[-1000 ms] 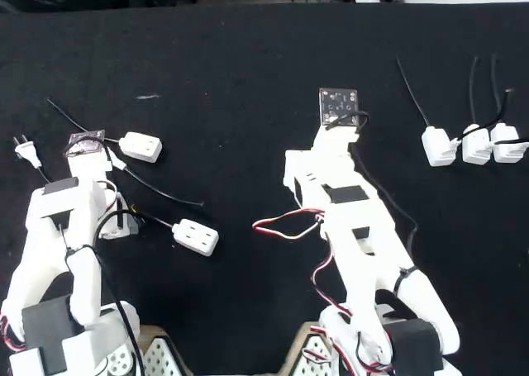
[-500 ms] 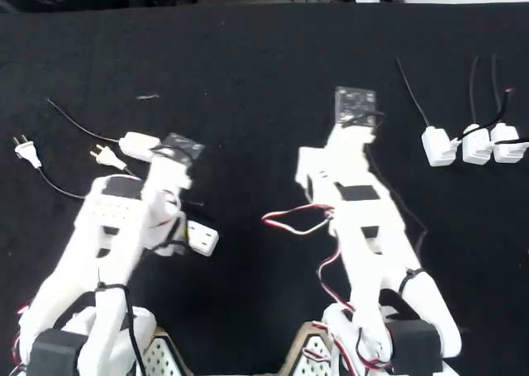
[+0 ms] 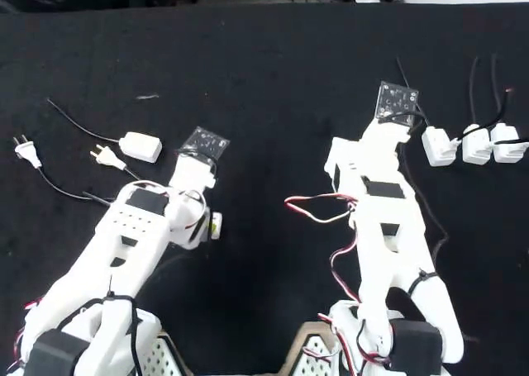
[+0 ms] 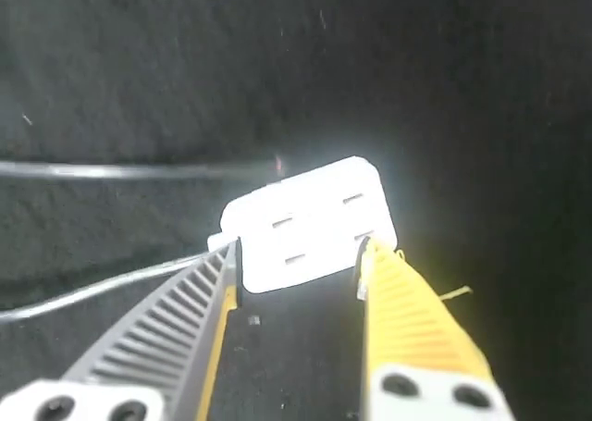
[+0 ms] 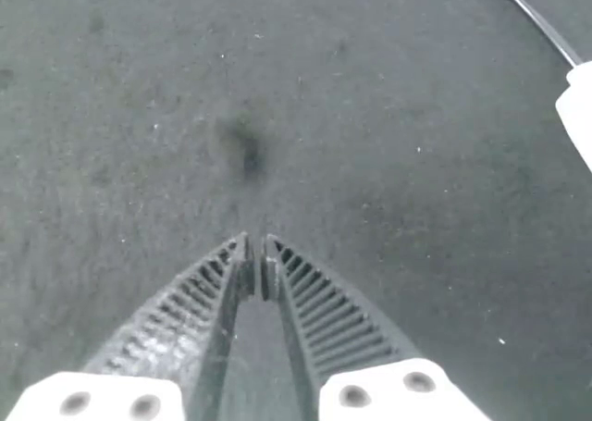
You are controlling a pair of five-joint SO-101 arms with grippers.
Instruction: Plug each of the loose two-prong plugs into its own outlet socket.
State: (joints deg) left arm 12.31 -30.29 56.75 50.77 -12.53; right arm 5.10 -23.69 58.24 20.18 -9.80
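Note:
A white outlet socket (image 4: 310, 222) lies on the black cloth, its slots facing up. My left gripper (image 4: 298, 254) is open, its grey and yellow fingertips standing on either side of the socket's near end. In the high view the left arm (image 3: 153, 215) covers most of that socket. Two loose two-prong plugs (image 3: 27, 151) (image 3: 103, 155) lie at the far left on thin black cords, beside a second white socket (image 3: 140, 147). My right gripper (image 5: 254, 254) is shut on nothing and hangs over bare cloth.
Three white sockets (image 3: 436, 145) (image 3: 475, 143) (image 3: 506, 142) with black cords sit at the right; the right arm's wrist (image 3: 339, 149) is just left of them. One white edge (image 5: 578, 116) shows in the right wrist view. Red and white wires (image 3: 318, 207) loop between the arms.
The left arm swung right, away from the plugs, and came over the nearer socket. The right arm swung right toward the three sockets.

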